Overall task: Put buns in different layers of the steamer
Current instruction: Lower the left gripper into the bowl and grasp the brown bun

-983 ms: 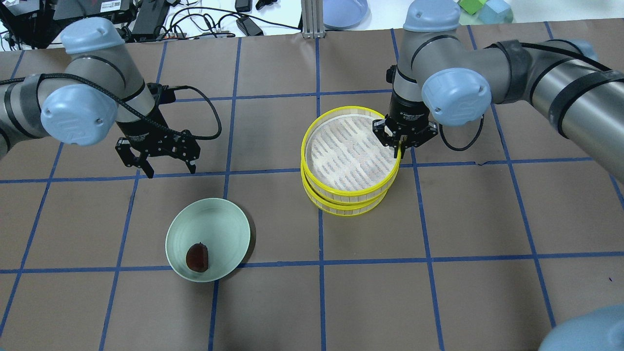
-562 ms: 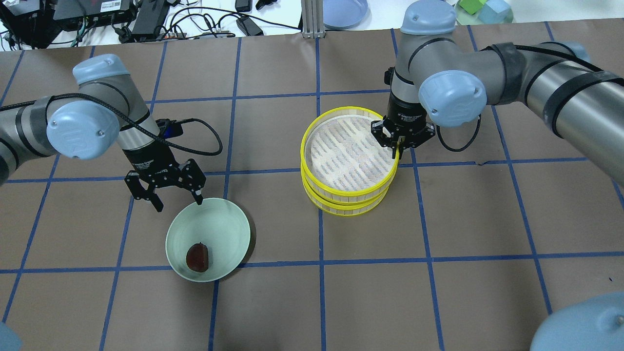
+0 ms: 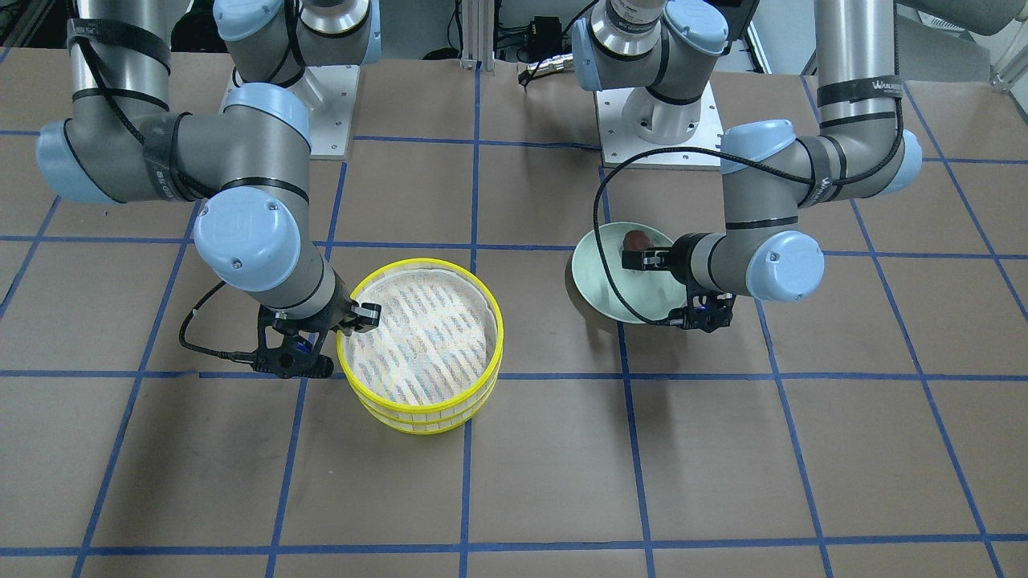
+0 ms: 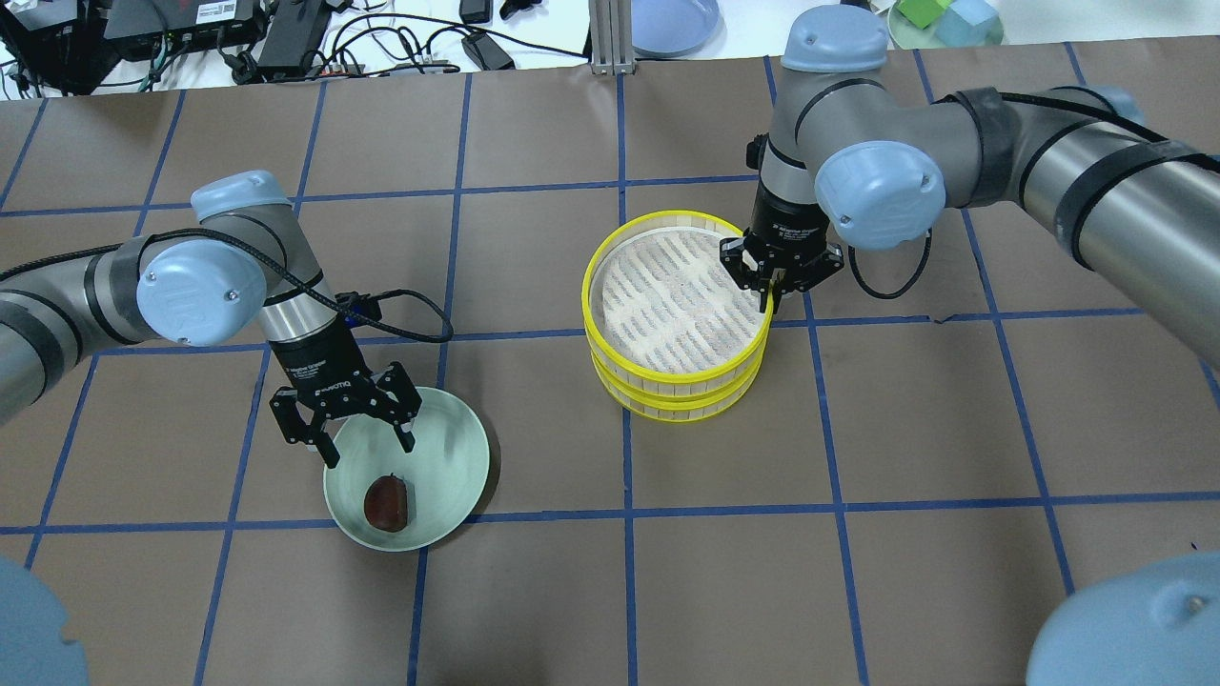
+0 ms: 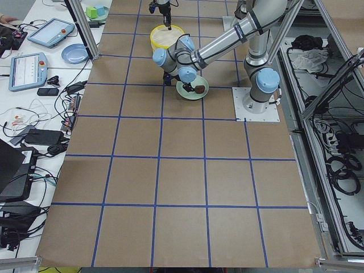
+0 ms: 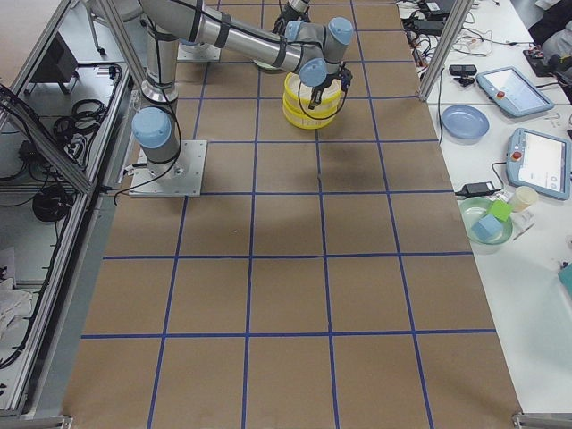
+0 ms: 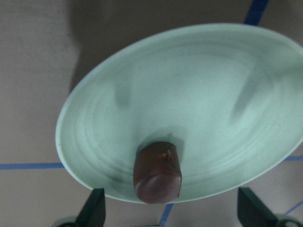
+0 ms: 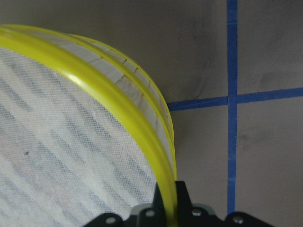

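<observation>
The dark reddish-brown bun (image 4: 386, 503) lies in the pale green plate (image 4: 467, 448) at front left; it also shows in the left wrist view (image 7: 157, 172). My left gripper (image 4: 370, 450) is open just above the plate's far side, with the bun a little beyond its fingertips (image 7: 92, 210). The two yellow-rimmed steamer trays (image 4: 679, 386) stand stacked at mid-table. My right gripper (image 4: 770, 300) is shut on the upper tray's rim (image 8: 118, 106) at its right side. The upper tray's base is bare. The cream bun is hidden or out of view.
A blue plate (image 4: 672, 24), cables and devices (image 4: 286, 38) lie beyond the table's back edge. A plate with green and blue blocks (image 4: 944, 19) sits at back right. Blue tape lines cross the brown table (image 4: 858, 591).
My left arm has moved forward and down, from behind the green plate to over it, still open. My right gripper stays on the upper tray's rim, which has shifted slightly left.
</observation>
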